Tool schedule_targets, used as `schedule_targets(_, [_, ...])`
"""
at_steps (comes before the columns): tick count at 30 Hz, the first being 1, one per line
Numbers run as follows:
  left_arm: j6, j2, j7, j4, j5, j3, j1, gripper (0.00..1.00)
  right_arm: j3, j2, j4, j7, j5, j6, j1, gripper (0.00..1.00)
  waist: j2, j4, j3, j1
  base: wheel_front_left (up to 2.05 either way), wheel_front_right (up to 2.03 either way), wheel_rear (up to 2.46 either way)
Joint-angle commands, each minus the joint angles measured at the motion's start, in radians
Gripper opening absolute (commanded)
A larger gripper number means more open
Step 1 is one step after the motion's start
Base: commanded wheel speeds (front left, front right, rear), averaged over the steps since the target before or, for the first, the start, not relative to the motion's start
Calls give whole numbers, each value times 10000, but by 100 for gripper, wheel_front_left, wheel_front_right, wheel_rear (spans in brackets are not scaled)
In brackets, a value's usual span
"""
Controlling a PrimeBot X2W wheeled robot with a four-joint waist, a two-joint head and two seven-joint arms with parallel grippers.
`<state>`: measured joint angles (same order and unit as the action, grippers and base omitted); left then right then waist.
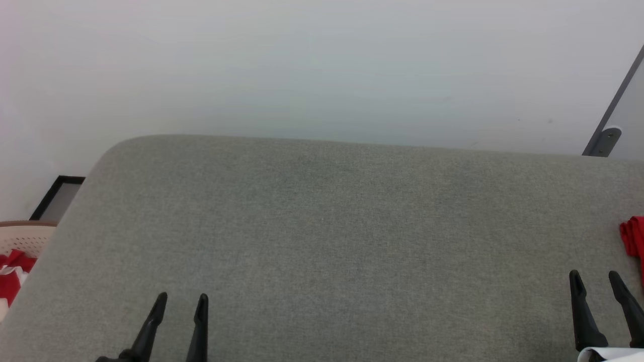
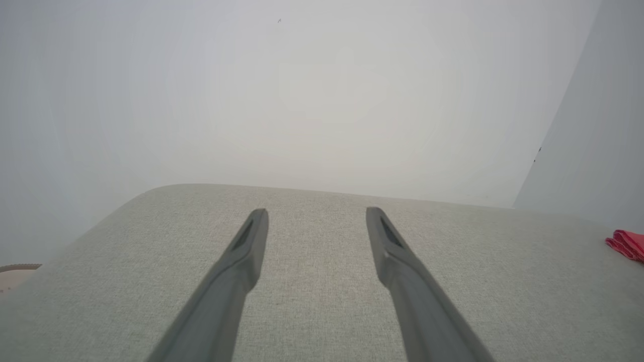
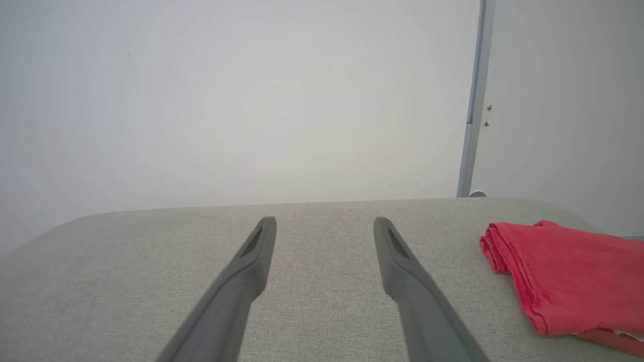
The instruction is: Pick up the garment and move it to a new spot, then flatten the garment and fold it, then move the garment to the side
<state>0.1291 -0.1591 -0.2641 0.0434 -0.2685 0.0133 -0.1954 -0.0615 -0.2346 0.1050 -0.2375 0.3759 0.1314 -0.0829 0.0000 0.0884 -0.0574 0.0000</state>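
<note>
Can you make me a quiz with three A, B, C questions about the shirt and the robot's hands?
1. Where is the folded garment? A) right end of the grey surface B) its middle C) its left end
2. Its colour? A) blue B) red C) green
3. The left gripper and right gripper are: A) open and empty B) shut C) holding the garment
Answers: 1A, it lies beside the right gripper; 2B, the cloth is red; 3A, both spread wide with nothing between.
</note>
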Motion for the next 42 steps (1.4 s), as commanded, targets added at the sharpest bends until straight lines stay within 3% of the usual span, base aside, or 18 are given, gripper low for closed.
schedule_targets(1, [25,-4,7,-7,-11,4,-38,100,-82,77,-93,33,-47,-16,-140,100,0,-8,11,0,0,0,0])
schedule_targets(27, [25,-34,7,74,-204,-62,39,100,-190,472,-752,157,-248,-16,-343,100,0,-54,108,0,0,0,0])
schedule_targets(28, [0,-21,0,74,-208,-49,31,0,-224,457,-717,150,-228,0,-295,0,0,-53,108,0,0,0,0])
schedule_targets(32, [0,80,2,-303,-228,35,-84,0,-215,627,-321,188,-209,0,-378,0,0,-56,112,0,0,0,0])
schedule_targets(42, [-17,119,371,-574,-1958,-13,284,0,-262,773,-115,606,1341,-1,-80,0,0,-116,148,0,0,0,0])
